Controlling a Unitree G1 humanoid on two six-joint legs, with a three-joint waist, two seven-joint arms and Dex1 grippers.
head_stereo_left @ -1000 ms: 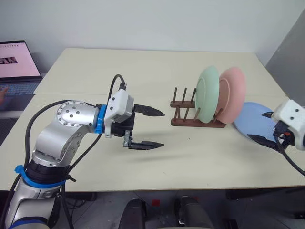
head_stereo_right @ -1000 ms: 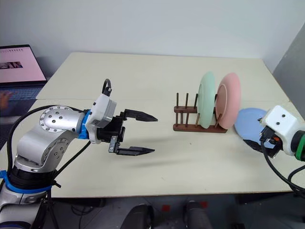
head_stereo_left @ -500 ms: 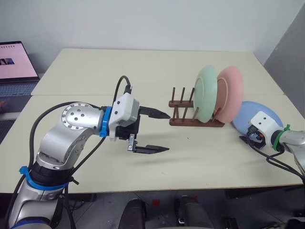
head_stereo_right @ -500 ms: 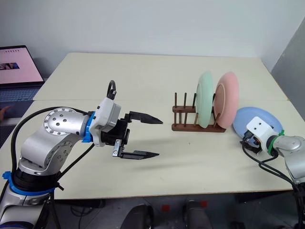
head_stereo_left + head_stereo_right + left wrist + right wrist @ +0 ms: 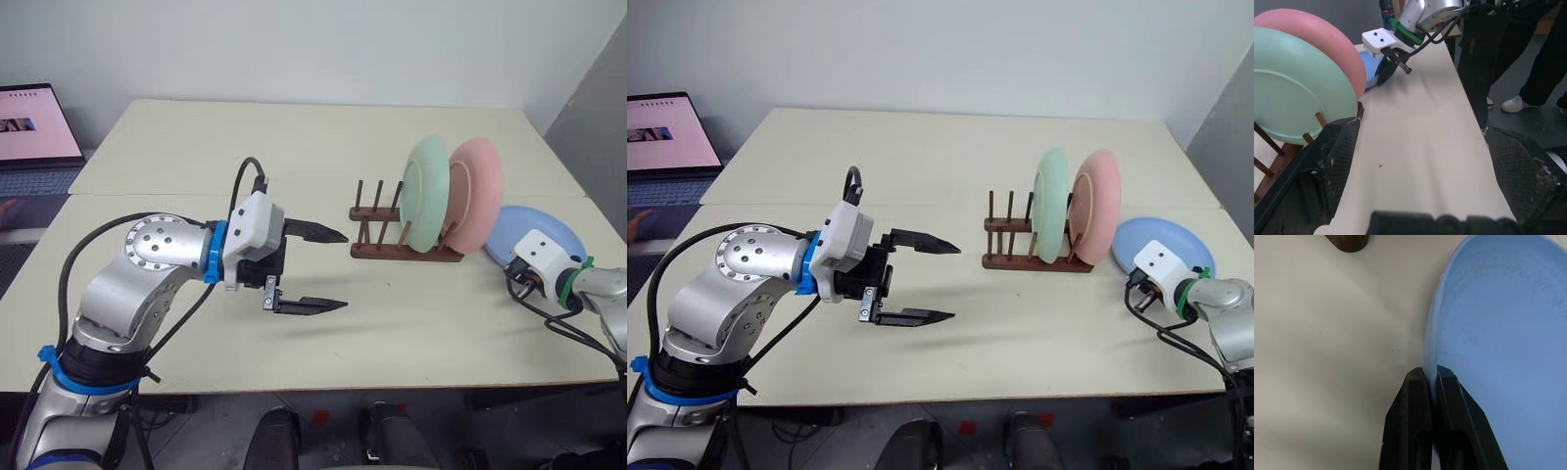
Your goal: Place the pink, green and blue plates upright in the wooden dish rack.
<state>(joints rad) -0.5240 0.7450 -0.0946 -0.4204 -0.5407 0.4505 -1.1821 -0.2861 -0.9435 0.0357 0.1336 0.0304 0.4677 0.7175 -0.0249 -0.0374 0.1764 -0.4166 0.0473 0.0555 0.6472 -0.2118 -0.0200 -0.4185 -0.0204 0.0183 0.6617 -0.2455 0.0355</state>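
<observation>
Item: blue plate (image 5: 1498, 333). It lies flat on the cream surface (image 5: 294, 147), just right of the wooden dish rack (image 5: 392, 240) and apart from it. The right claw (image 5: 1431, 377) is clenched on its near rim, one finger above the lip and one below. You have a thin edge grip only, so treat it as weak against twisting.

Item: green plate (image 5: 427, 193) and pink plate (image 5: 478, 191). Both stand on edge in the right-hand end of the rack, green to the left, pink against it on the right, both leaning slightly. Count these two as done.

Item: rack slots. Free pegs show at the rack's left end, left of the green plate. The blue plate's likely slot is there, on the far side of the two standing plates from where it now lies.

Item: left claw (image 5: 328, 269). It is released, fingers spread wide, holding nothing, and hovers above the surface left of the rack, pointing toward it.

Handling notes for the step in hand:
- Lift the plate clear of the surface before you turn it upright; dragging the rim may break the pinch.
- Carry it over or in front of the standing plates, not through them; a knock could tip the pink one out.
- Lower it edge-first between two peg pairs, and let go only once it rests on both base bars.
- A handover to the left claw looks sensible if the reach is awkward.
</observation>
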